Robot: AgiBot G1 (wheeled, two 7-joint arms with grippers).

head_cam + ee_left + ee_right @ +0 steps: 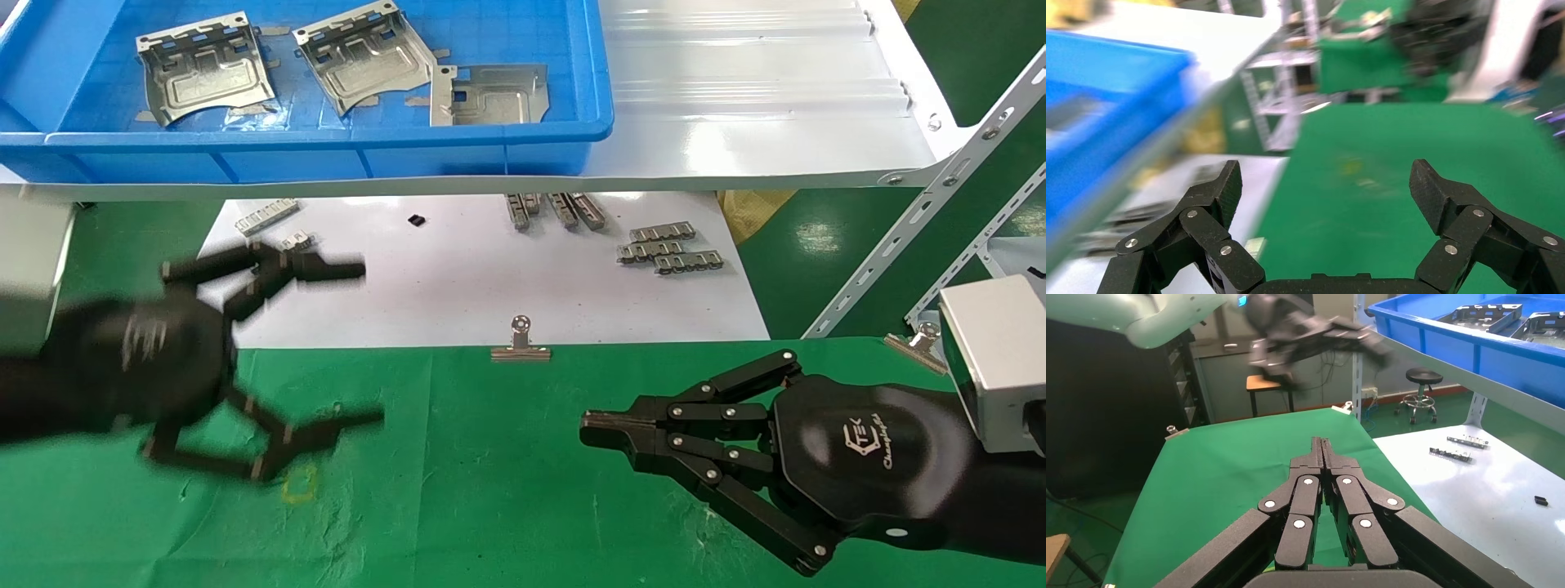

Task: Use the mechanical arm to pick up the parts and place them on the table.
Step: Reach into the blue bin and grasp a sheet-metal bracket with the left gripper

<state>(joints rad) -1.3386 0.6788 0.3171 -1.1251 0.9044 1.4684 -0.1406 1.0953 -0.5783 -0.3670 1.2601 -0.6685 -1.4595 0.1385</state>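
Parts in the tray, both pincers bare over green cloth.

Head view: three silvery stamped sheet-metal parts (pixel 204 69) lie inside the blue plastic tray (pixel 327 147) on the glossy white shelf (pixel 760 98), beyond the green cloth table (pixel 490 474). The black jointed left gripper (pixel 372 343) hangs spread wide and empty over the table's far edge, partly over the white sheet (pixel 490 278) carrying small grey notched strips (pixel 670 247). The black right gripper (pixel 592 430), clenched on nothing, sits above the table near a silver binder clip (pixel 520 341).
Left wrist view: the left gripper (pixel 1324 184) gapes apart above the table (pixel 1389 177), the tray (pixel 1101 110) off to one side.
Right wrist view: the right gripper (pixel 1321 444) has fingertips pressed together above the table (pixel 1223 471); the left gripper (pixel 1333 334) hangs beyond it.
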